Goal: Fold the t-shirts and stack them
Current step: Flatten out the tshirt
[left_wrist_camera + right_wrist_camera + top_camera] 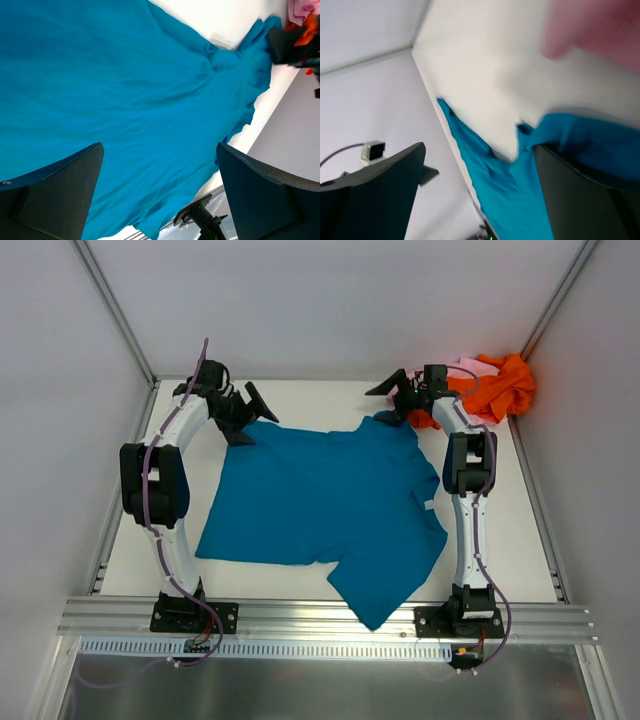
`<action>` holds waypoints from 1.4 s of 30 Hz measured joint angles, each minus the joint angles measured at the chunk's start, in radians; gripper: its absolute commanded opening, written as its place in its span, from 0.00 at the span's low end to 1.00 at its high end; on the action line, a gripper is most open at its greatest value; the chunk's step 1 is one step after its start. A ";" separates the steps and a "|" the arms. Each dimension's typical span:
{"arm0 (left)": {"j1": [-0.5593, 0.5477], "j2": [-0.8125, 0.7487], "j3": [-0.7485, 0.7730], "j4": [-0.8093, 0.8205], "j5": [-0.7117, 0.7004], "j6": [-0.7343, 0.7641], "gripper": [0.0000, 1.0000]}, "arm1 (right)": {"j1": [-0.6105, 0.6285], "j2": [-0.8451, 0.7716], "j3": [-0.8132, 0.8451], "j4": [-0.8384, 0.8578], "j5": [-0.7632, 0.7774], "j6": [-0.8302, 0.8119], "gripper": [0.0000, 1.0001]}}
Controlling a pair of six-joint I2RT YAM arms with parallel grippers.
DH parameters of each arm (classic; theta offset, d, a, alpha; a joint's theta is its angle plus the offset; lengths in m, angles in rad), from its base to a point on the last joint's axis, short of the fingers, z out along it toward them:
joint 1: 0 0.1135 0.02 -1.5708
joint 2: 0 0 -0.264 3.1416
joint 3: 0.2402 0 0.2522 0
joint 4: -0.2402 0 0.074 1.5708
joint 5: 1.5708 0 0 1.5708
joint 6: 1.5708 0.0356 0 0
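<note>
A white bench (320, 405) is boxed in on three sides by plain pale grey walls (330, 300), with slim metal posts (112, 310) in the back corners. An aluminium rail (320, 615) runs along its near edge. The light is soft and even.

I see a white surface (300, 400) boxed in by pale grey walls (330, 300), slim metal posts (112, 302) in the far corners, and a ribbed aluminium rail (290, 615) along the near edge.
</note>
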 measured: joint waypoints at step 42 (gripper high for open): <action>0.000 -0.152 -0.235 0.315 0.053 -0.021 0.99 | -0.112 -0.133 0.007 -0.269 0.093 -0.330 0.99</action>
